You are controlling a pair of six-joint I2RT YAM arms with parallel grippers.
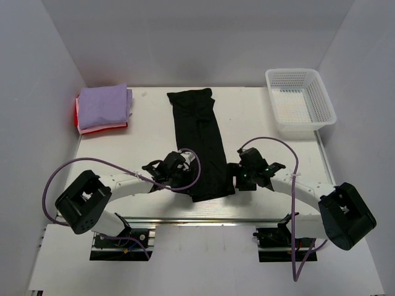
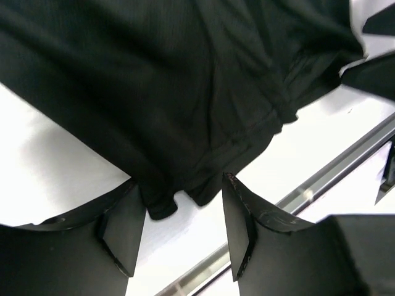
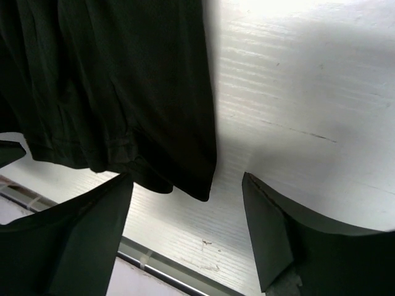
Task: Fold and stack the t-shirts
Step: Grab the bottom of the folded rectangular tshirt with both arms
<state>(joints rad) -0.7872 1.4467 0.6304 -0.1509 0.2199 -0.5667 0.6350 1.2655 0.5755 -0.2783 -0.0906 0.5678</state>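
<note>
The left fingers [image 2: 123, 228] stand apart, with the near left corner of the black t-shirt [image 2: 185, 92] lying unclamped between their tips. The right fingers [image 3: 271, 240] are likewise apart around the shirt's near right corner. The shirt is a long narrow strip running away from the arms, with bare white worktop [image 1: 148, 123] on both sides and a metal rail [image 1: 203, 220] just past its near hem. Well to its left, a folded lavender t-shirt [image 1: 103, 105] sits on a red-pink t-shirt [image 1: 102, 127]. Well to its right stands a white mesh basket [image 1: 326, 105]. White walls [image 1: 203, 43] enclose the worktop.

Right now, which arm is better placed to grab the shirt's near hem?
Marginally the left gripper: hem fills its whole gap; the right gripper frames only a corner, table showing beside it.
</note>
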